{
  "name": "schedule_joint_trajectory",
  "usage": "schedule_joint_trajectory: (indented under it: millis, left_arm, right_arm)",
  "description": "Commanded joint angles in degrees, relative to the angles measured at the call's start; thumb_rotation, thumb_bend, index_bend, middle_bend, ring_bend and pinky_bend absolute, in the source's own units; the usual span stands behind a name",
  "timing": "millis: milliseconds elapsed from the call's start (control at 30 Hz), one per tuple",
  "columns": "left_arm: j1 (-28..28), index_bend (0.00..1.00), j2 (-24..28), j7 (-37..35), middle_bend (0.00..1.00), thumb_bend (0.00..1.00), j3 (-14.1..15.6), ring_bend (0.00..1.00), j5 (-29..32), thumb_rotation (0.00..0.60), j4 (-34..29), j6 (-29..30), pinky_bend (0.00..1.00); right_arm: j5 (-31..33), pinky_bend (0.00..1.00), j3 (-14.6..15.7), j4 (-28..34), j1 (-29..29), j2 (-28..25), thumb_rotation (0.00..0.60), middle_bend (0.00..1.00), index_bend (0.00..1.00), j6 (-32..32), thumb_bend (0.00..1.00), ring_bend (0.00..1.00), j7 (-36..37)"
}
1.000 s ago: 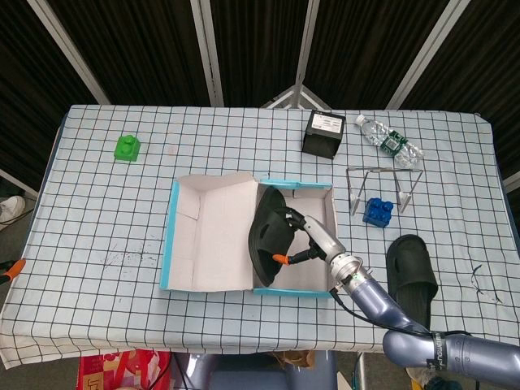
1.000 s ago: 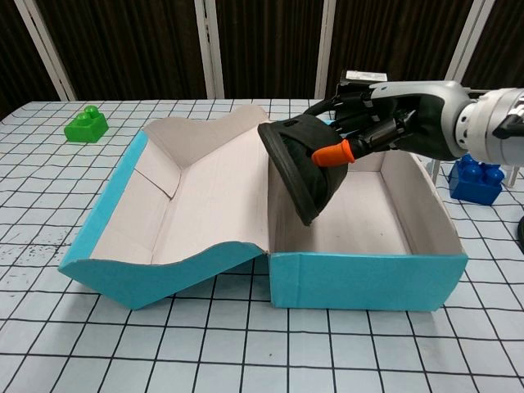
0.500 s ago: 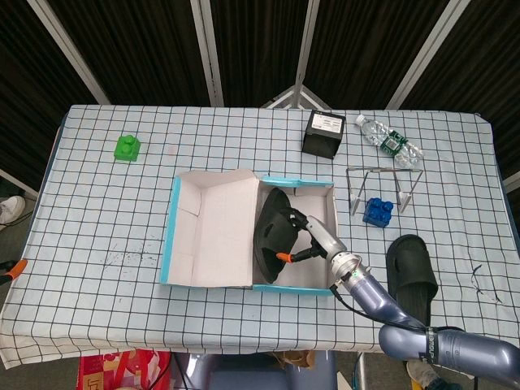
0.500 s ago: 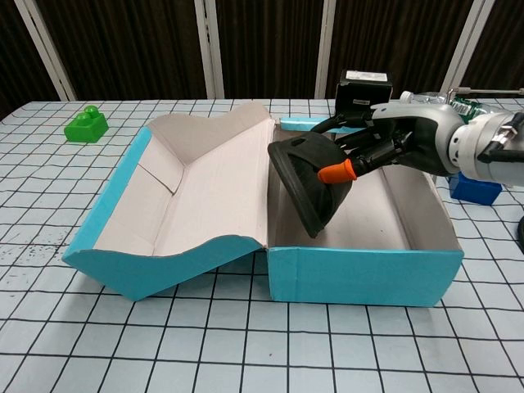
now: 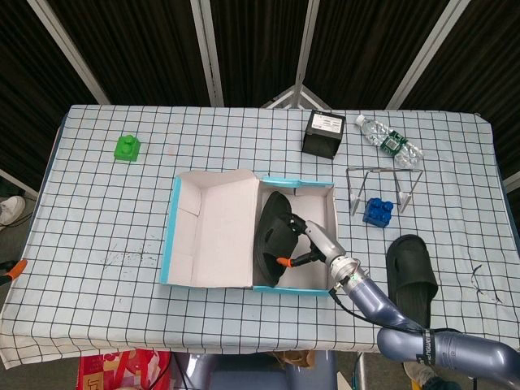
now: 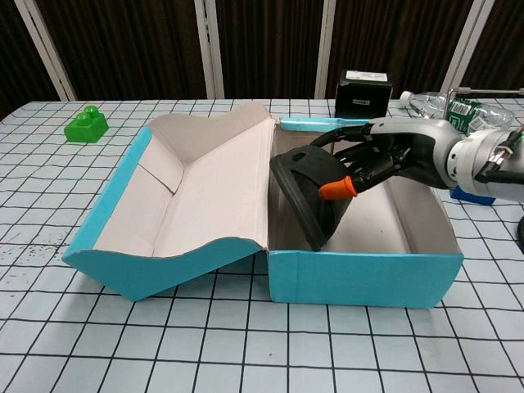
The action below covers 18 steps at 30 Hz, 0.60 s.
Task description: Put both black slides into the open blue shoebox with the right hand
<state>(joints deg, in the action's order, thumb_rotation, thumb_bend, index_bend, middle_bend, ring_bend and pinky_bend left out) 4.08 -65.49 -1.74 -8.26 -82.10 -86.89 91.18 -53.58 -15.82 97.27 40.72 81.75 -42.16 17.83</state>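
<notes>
Right hand [image 6: 372, 160]: grasping first black slide [image 6: 307, 192], tilted on edge inside blue shoebox [image 6: 364, 278]. Second slide [image 5: 412, 268]: on worktop, right of box, nearest this hand.

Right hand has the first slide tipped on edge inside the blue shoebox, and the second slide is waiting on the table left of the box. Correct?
Not quite. The second slide lies on the table to the right of the blue shoebox, as the head view shows. The rest holds: the right hand holds the first slide tipped on edge inside the box.
</notes>
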Motion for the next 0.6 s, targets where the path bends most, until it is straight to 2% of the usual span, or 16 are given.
schedule_joint_trajectory:
  millis: [33, 300, 600]
  left_arm:
    - [0.0, 0.09, 0.0, -0.1, 0.0, 0.22, 0.0, 0.0, 0.0, 0.6, 0.0, 0.0, 0.1]
    - [-0.1, 0.09, 0.2, -0.4, 0.0, 0.22, 0.0, 0.0, 0.0, 0.6, 0.0, 0.0, 0.1]
    - [-0.1, 0.09, 0.2, -0.5, 0.0, 0.22, 0.0, 0.0, 0.0, 0.6, 0.0, 0.1, 0.1]
  right_arm:
    - [0.1, 0.25, 0.4, -0.7, 0.2, 0.7, 0.6, 0.39, 0.45, -0.2, 0.64, 0.44, -0.7]
    - [0.5, 0.25, 1.8, -4.4, 0.6, 3.8, 0.6, 0.39, 0.45, -1.1, 0.64, 0.44, -3.2]
    - [0.6, 0.25, 2.3, -5.7, 0.7, 5.1, 0.6, 0.39, 0.45, -0.7, 0.64, 0.44, -4.1]
